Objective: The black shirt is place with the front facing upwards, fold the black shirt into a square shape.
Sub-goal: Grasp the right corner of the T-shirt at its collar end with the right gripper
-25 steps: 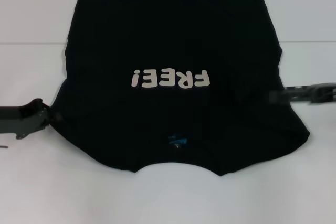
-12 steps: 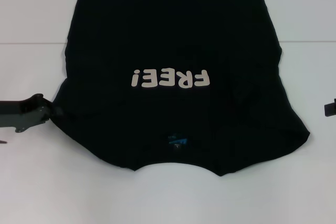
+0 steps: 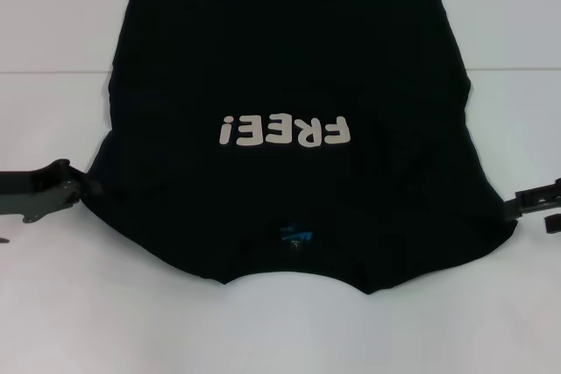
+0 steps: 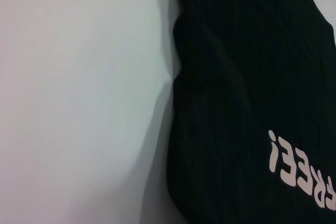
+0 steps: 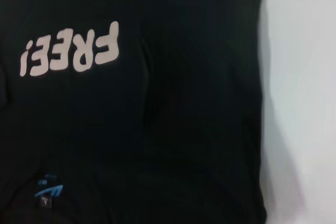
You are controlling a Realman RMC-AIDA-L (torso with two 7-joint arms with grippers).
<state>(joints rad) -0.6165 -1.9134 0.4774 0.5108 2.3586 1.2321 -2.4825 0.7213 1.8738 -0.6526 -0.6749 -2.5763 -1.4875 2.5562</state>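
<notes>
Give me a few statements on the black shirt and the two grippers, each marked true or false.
1. The large soft black cloth T-shirt lies with its off-white "FREE!" lettering facing up. True.
2. The black jointed left gripper hangs high over the shirt's middle. False: it is at the shirt's left edge.
3. The small blue neck label shows near the collar. True.
4. The black right gripper is out of sight. False: it is by the shirt's right edge.

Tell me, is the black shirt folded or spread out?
Spread flat: the black shirt lies front up, "FREE!" lettering and neck label showing.
</notes>
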